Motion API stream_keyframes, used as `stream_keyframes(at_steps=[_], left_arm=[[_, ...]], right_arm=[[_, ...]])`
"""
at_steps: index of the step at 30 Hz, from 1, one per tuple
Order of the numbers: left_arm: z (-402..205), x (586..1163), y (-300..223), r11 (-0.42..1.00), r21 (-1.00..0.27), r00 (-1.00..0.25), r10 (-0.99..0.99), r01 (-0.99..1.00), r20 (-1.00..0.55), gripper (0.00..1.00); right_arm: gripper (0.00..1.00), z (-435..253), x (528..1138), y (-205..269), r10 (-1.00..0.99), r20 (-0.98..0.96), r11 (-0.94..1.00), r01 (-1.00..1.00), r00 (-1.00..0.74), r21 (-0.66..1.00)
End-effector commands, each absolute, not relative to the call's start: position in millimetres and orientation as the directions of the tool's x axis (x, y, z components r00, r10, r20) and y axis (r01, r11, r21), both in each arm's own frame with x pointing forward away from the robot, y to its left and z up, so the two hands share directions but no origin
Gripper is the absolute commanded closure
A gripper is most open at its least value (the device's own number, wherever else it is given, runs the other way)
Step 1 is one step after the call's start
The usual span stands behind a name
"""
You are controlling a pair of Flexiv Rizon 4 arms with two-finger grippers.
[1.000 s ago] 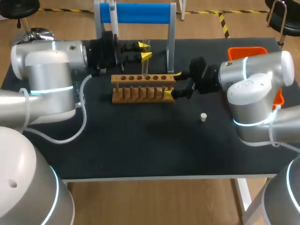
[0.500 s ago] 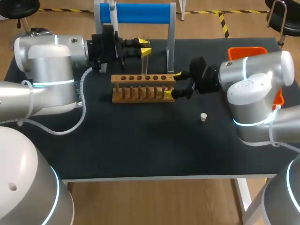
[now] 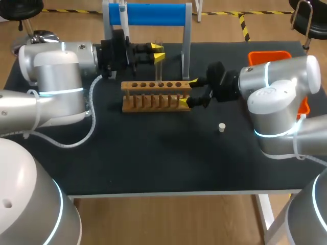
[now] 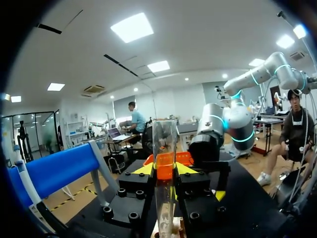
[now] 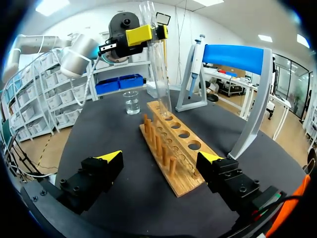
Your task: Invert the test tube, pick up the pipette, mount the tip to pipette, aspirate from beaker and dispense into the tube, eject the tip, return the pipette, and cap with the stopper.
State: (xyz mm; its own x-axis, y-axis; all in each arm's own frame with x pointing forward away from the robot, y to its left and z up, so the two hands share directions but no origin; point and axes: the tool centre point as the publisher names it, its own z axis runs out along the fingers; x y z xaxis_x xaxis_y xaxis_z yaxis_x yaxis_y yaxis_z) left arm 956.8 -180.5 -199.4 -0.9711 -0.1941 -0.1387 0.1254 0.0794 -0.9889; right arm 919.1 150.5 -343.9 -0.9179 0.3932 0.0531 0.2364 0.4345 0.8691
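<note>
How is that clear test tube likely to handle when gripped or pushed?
The clear test tube looks thin-walled, so it is probably fragile under a hard squeeze. Its smooth round wall could slip between the yellow tips of the left end effector. Laid on the black table, it would likely roll.

Was a lab — black worktop [image 3: 153,153] w/ wooden tube rack [image 3: 156,95], glass beaker [image 5: 132,103], pipette [image 5: 194,64] hung on blue-topped stand [image 3: 152,14], test tube [image 4: 164,136] — std chem glassware.
</note>
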Motion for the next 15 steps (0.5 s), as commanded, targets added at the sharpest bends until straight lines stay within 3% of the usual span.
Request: stream_keyframes(at_steps=[1,15], left_arm=[[-202.0,964.1,-182.5,0.079,-0.990,-0.975,-0.178,0.118,-0.130,1.00],[-208.1,972.9,-183.4,0.079,-0.994,-0.981,-0.173,0.072,-0.084,1.00]], right_arm=[[0.00,-344.1,918.8,150.4,0.394,0.053,0.435,0.237,-0.918,0.869],[0.00,-344.1,918.8,150.4,0.394,0.053,0.435,0.237,-0.918,0.869]])
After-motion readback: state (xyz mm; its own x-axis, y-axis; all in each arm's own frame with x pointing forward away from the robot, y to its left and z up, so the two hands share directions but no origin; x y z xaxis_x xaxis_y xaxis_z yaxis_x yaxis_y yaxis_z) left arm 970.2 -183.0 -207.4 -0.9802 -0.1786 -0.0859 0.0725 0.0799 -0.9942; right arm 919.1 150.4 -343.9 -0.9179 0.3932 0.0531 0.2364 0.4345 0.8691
